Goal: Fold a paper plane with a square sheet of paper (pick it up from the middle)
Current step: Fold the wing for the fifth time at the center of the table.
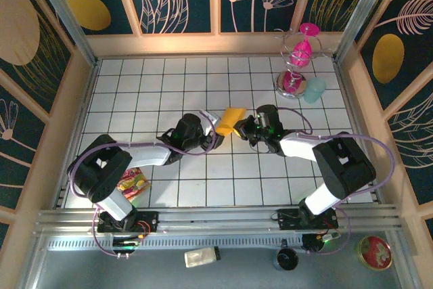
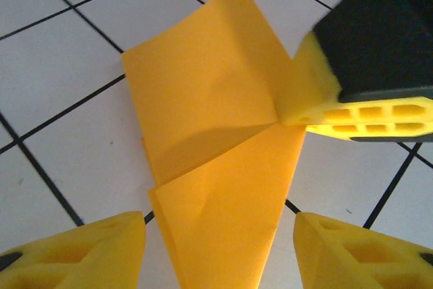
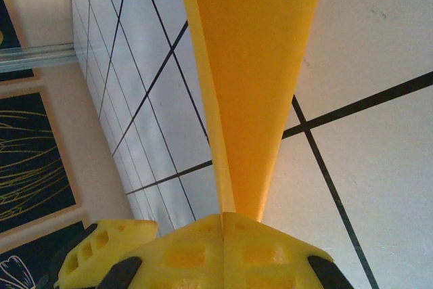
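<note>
The orange-yellow sheet of paper [image 1: 231,120] is creased into overlapping flaps and sits mid-table between both grippers. In the left wrist view the paper [image 2: 203,86] tapers toward the camera. Its narrow end lies between the spread fingers of my left gripper [image 2: 220,238], which is open and does not touch it. The right gripper's fingers [image 2: 352,109] pinch the paper's right edge. In the right wrist view my right gripper [image 3: 223,220] is shut on the folded paper [image 3: 254,65], which stands up from the closed pads. From above, the left gripper [image 1: 215,130] and the right gripper [image 1: 245,126] face each other.
A red-yellow snack packet [image 1: 132,182] lies by the left arm's base. A pink glass stand [image 1: 298,65] and a teal object [image 1: 314,89] stand at the back right. Wooden walls ring the tiled table [image 1: 162,86]. A bottle [image 1: 201,256], a cup [image 1: 286,258] and a tin [image 1: 374,252] sit below the rail.
</note>
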